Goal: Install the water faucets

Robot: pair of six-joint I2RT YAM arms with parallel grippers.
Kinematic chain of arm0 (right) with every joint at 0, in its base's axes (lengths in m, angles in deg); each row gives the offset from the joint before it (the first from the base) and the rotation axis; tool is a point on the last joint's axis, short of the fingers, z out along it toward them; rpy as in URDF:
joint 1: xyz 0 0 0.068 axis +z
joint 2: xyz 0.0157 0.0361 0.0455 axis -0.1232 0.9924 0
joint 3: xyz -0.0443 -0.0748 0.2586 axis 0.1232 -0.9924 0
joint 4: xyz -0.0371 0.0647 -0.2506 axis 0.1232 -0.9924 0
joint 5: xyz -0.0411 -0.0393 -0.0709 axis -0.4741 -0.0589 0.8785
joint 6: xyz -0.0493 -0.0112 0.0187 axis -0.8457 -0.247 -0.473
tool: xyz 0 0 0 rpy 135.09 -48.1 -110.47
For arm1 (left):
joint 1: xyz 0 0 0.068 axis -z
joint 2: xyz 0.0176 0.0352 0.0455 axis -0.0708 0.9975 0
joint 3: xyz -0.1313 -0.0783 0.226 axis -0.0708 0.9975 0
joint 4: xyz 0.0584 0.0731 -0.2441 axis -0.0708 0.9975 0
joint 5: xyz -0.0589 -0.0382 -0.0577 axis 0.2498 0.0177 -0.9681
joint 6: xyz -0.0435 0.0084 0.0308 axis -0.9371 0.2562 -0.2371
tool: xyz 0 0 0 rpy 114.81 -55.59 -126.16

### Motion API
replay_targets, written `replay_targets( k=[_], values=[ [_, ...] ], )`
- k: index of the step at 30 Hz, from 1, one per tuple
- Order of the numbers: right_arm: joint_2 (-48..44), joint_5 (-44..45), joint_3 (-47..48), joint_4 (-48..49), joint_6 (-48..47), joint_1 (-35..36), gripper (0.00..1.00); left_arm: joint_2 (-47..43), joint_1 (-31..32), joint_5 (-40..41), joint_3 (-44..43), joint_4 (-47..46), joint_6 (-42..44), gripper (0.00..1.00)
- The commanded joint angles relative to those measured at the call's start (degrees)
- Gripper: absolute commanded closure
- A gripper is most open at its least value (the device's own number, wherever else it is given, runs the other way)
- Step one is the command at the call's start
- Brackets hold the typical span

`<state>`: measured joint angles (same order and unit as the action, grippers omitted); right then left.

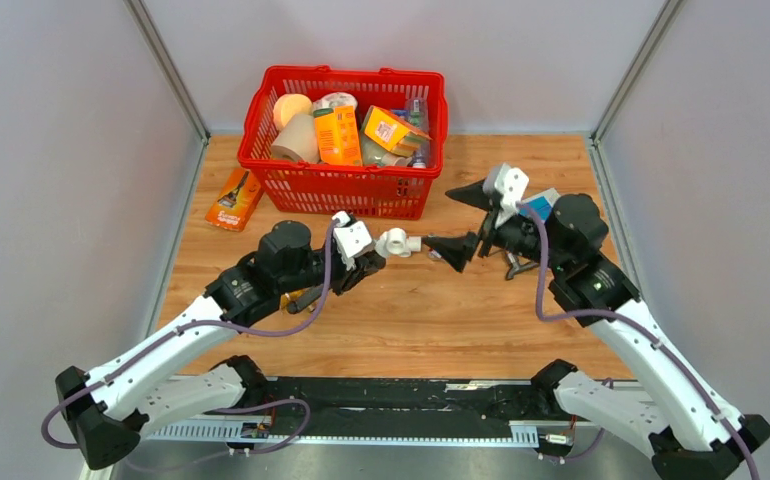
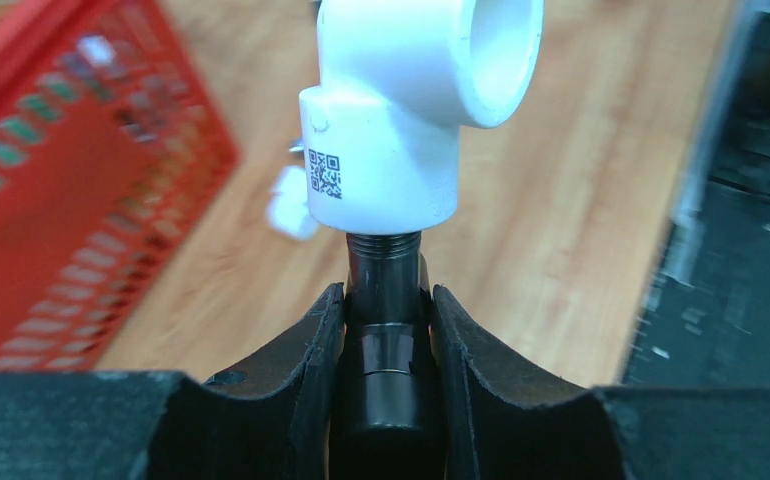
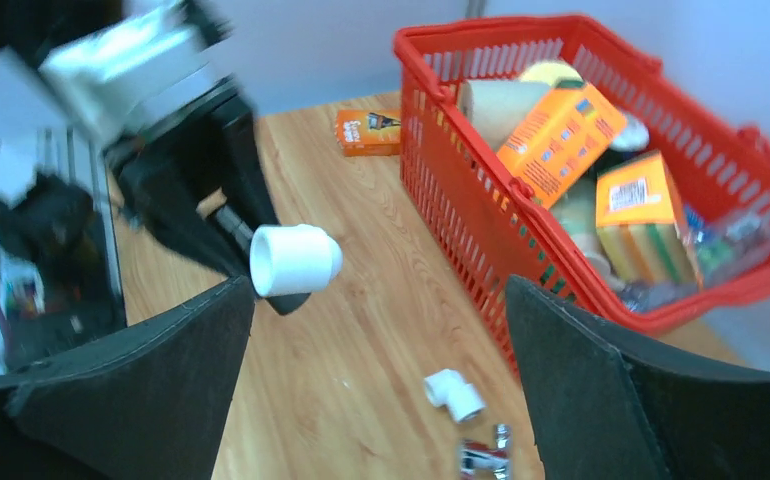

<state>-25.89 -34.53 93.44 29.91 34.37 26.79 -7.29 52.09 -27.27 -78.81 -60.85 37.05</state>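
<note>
My left gripper (image 2: 383, 296) is shut on the dark grey faucet (image 2: 383, 270), holding it by its stem just below the threaded end. A white elbow fitting (image 2: 411, 110) sits on that thread, its open mouth facing up and to the right. In the top view the left gripper (image 1: 369, 258) holds the elbow (image 1: 396, 242) out toward the right gripper (image 1: 461, 222). The right gripper (image 3: 379, 300) is open and empty, its jaws wide apart, a short way from the elbow (image 3: 296, 260).
A red basket (image 1: 346, 190) full of groceries stands at the back. An orange box (image 1: 233, 198) lies left of it. A loose white elbow (image 3: 454, 393) and a chrome part (image 3: 486, 458) lie on the wood. A dark metal part (image 1: 516, 265) lies under the right arm.
</note>
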Motion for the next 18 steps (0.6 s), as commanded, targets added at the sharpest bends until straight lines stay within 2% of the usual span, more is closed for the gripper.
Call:
replay_targets(
  k=[1, 2, 6, 10, 15, 18],
  values=[
    [-5.37, -16.71, -6.03, 0.85, -28.45, 0.06, 0.00, 2.64, -4.07, -29.28, -6.98, 3.62, -2.29, 1.00],
    [-5.73, -17.41, -6.47, 0.85, -30.65, 0.06, 0.00, 3.53, -4.43, -34.00, -8.21, 4.41, -2.20, 1.00],
    [-4.94, -23.38, -5.16, -3.18, -36.90, 0.06, 0.00, 8.10, -5.40, -41.59, -12.95, 7.14, -0.53, 1.00],
    [-2.05, -30.76, -2.97, -5.82, -39.46, 0.06, 0.01, 12.14, -5.40, -44.41, -17.09, 10.13, 2.45, 1.00],
    [1.21, -33.33, -1.21, -8.29, -40.69, 0.06, 0.04, 15.48, -5.40, -45.38, -20.17, 12.33, 4.30, 1.00],
    [3.05, -35.17, 0.11, -8.38, -40.35, 0.06, 0.12, 16.80, -5.40, -45.56, -21.40, 13.29, 5.35, 1.00]
  ],
)
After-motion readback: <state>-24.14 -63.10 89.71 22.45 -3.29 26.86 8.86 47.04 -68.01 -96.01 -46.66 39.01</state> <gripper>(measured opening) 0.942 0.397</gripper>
